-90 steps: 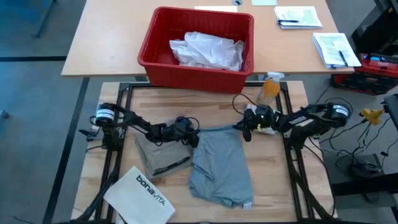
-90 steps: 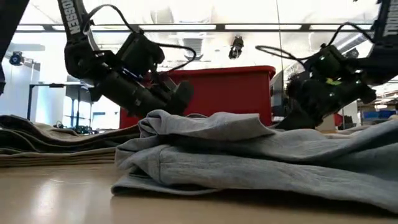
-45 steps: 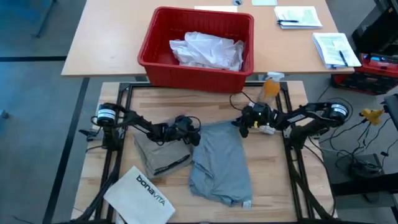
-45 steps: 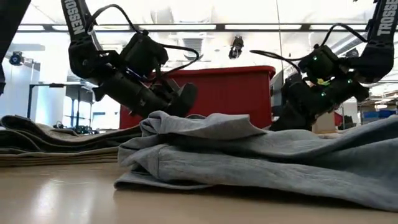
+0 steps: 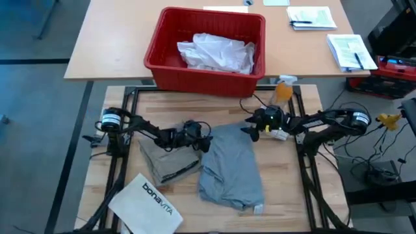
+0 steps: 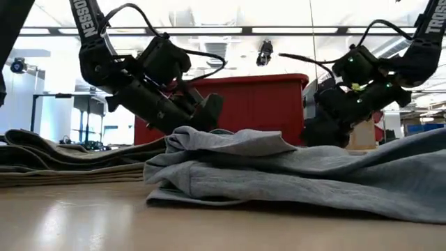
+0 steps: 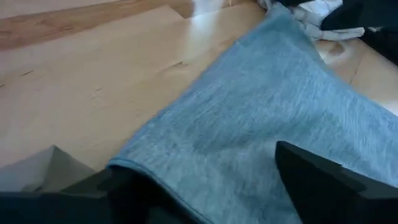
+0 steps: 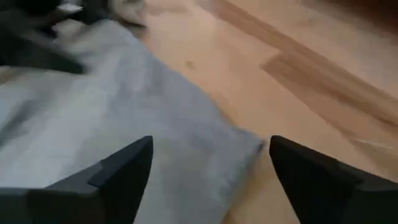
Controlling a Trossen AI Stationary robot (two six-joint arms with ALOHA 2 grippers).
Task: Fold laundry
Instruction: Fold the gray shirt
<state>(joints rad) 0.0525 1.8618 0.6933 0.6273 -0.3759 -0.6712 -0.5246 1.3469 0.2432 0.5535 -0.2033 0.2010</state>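
The wooden table [image 5: 214,104] carries everything, and the grey T-shirt [image 5: 231,166] at its middle serves as the landmark. Beyond the far edge of that shirt, on a separate desk, stands the red bin [image 5: 205,49], with the white shirt [image 5: 216,53] crumpled inside it.

The grey T-shirt lies in a long rumpled heap running from the far middle of the table toward the near edge; in the low view its folds rise in a soft ridge [image 6: 293,171]. Just to its left, touching its edge, the khaki-tan piece [image 5: 168,162] lies flattened in a rough rectangle. Nearer the front and left of that sits the stiff white bag [image 5: 148,203] printed "bonavita".

The left arm reaches in low from the table's left side, stretched nearly level, and its left gripper [image 5: 203,140] sits at the shirt's far-left corner, over the seam between the shirt and the khaki piece. In its wrist view its two dark fingers [image 7: 323,186] stand spread, with grey cloth between and beneath them; nothing is pinched.

The right arm comes in from the right side, likewise extended and angled downward, bringing the right gripper [image 5: 249,130] to the shirt's far-right corner. Its fingers [image 8: 121,171] are wide apart above the cloth's edge, holding nothing.

An orange spray bottle [image 5: 281,91] stands beyond the shirt's far-right corner, near the right arm.
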